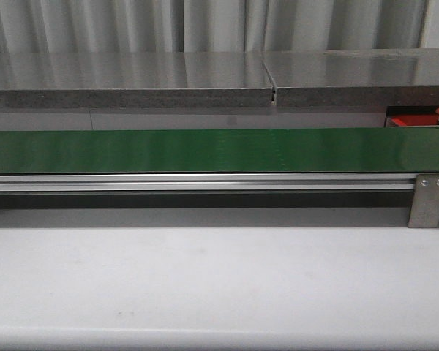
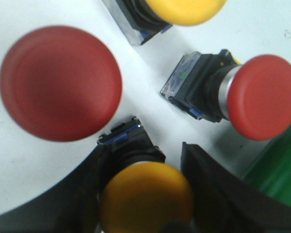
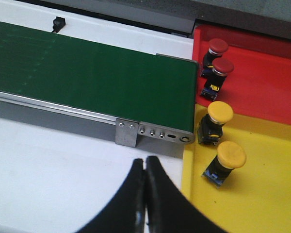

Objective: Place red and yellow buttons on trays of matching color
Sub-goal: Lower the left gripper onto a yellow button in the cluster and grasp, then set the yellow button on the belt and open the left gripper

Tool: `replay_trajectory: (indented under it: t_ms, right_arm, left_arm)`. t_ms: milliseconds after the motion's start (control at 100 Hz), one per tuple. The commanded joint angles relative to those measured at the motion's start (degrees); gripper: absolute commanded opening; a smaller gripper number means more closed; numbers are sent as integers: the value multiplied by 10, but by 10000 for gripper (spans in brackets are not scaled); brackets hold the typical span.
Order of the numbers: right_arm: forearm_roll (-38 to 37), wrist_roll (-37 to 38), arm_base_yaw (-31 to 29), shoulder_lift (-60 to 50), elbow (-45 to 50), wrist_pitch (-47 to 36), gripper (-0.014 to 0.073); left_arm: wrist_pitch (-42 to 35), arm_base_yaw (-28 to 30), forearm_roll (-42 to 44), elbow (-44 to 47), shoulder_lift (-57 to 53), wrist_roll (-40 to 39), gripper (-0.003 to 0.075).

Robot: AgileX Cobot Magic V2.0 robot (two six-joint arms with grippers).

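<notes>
In the left wrist view my left gripper is closed round an upright yellow button, and its cap touches both fingers. Around it on the white surface are an upright red button, a red button on its side and another yellow button. My right gripper is shut and empty over the white table. Beyond the belt's end, the red tray holds two red buttons and the yellow tray holds two yellow buttons. Neither gripper shows in the front view.
The long dark green belt runs across the table on an aluminium rail with a metal bracket at its right end. The red tray sits behind that end. A grey shelf runs along the back. The belt's edge lies beside my left gripper.
</notes>
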Motion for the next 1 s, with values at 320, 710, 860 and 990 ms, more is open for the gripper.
replay_trajectory:
  t_ms: [320,710,860,990]
  right_arm:
    - [-5,-5,0,-1,-13,-40,-118]
    - [-5,-5,0,-1,-13,-40,-118]
    - [-5,-5,0,-1,-13,-40,-118]
    - [-5,-5,0,-1,-13,-40,-118]
  left_arm:
    - [17,2,-16,-18,-78,30,168]
    - [60,-5,10,-18,-136,74,168]
    - [70,-24,10,-18,-145,82,168]
    - [70,-41,10,-18,-147,83,168]
